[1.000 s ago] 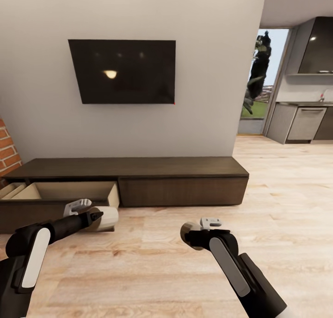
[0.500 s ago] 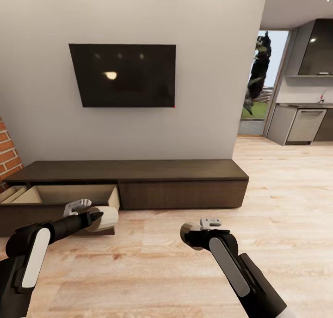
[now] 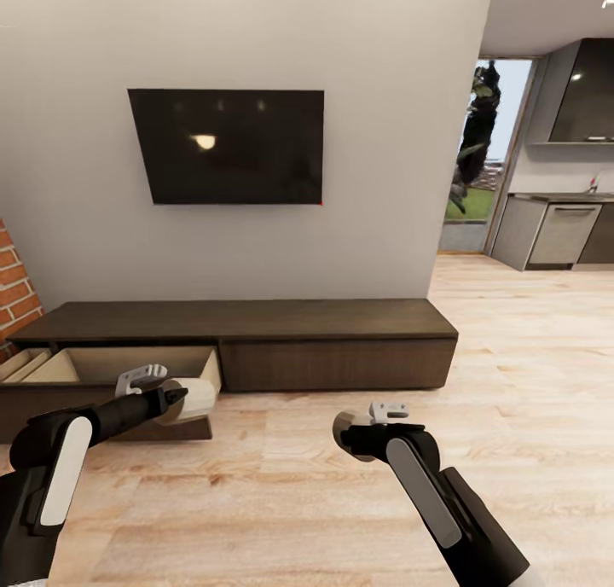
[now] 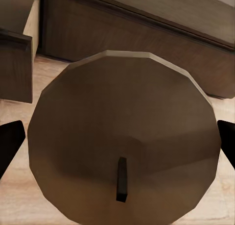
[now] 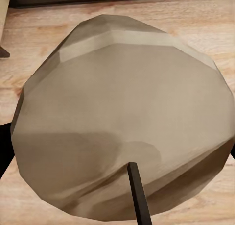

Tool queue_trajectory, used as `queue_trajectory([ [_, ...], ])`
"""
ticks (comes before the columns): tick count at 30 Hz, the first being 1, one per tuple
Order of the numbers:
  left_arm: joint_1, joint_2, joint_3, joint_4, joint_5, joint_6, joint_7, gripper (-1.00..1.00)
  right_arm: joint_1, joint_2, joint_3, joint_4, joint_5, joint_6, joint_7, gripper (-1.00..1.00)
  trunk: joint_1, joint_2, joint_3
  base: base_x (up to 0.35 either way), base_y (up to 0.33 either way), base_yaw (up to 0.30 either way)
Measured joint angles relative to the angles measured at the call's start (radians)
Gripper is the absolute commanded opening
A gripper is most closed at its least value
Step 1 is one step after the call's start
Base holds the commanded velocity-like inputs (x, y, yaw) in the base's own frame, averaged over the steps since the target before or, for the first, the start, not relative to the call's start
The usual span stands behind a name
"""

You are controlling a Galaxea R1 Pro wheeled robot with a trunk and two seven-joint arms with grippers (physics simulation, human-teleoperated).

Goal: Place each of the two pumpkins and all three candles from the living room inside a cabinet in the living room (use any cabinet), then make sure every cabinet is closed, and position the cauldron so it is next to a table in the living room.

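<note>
Head view faces the cabinet [image 3: 256,339], a long low dark-brown unit against the white wall below the black TV [image 3: 228,147]. Its left drawer [image 3: 128,367] stands pulled out, showing pale beige insides; the right drawer front is flush. The left tool [image 3: 170,397] hangs just in front of that open drawer, clamped on a cream candle [image 3: 192,399]. The right tool [image 3: 358,427] is over the wood floor [image 3: 529,382], in front of the cabinet's right half and well apart from it, clamped on a second candle [image 3: 347,425]. Left wrist view has its candle [image 4: 122,141] between two dark fingertips [image 4: 10,141], wick showing. Right wrist view has the other candle [image 5: 122,117] likewise. Brick [image 3: 15,280] shows left of the cabinet.
</note>
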Motion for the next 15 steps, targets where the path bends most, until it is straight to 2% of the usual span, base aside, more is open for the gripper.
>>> queue_trajectory([
  [4,-0.03,0.011,-0.002,0.054,-0.013,0.0,0.024,-1.0,0.0,-0.001,-0.006,0.0,0.001,0.0,0.0,-1.0,-0.015,0.028,0.013,0.0,0.0,0.0],
  [5,-0.044,0.02,-0.003,0.088,-0.011,0.0,0.043,-1.0,0.0,-0.002,-0.008,0.0,0.0,0.0,-0.001,-1.0,-0.019,0.035,0.016,0.0,0.0,0.0],
  [6,-0.05,0.024,-0.003,0.109,-0.023,-0.001,0.057,-1.0,0.0,-0.002,-0.009,0.0,0.001,0.0,-0.001,-1.0,-0.023,0.042,0.019,0.0,0.0,0.0],
  [7,-0.058,0.03,-0.004,0.153,-0.013,0.0,0.087,-1.0,0.0,-0.003,-0.011,0.001,0.0,0.0,-0.002,-1.0,-0.027,0.049,0.022,0.0,0.0,0.0],
  [8,-0.062,0.033,-0.003,0.176,-0.031,-0.001,0.105,-1.0,0.0,-0.004,-0.012,0.001,0.001,0.0,-0.003,-1.0,-0.031,0.056,0.025,0.0,0.0,0.0],
  [9,-0.073,0.036,-0.003,0.214,-0.024,0.0,0.141,-1.0,0.0,-0.005,-0.018,0.002,0.001,0.0,-0.005,-1.0,-0.034,0.063,0.028,0.0,0.0,0.0],
  [11,-0.092,0.038,-0.002,0.259,-0.04,0.0,0.199,-1.0,0.0,-0.006,-0.038,0.005,0.004,0.002,-0.007,-1.0,-0.042,0.077,0.034,0.0,0.0,0.0],
  [12,-0.101,0.037,-0.002,0.287,-0.025,0.0,0.224,-1.0,0.0,-0.006,-0.058,0.007,0.002,0.0,-0.006,-1.0,-0.046,0.084,0.038,0.0,0.0,0.0],
  [15,-0.129,0.036,-0.013,0.363,-0.03,0.0,0.255,-1.0,0.0,-0.007,-0.099,0.01,0.004,0.002,-0.003,-1.0,-0.057,0.105,0.047,0.0,0.0,0.0],
])
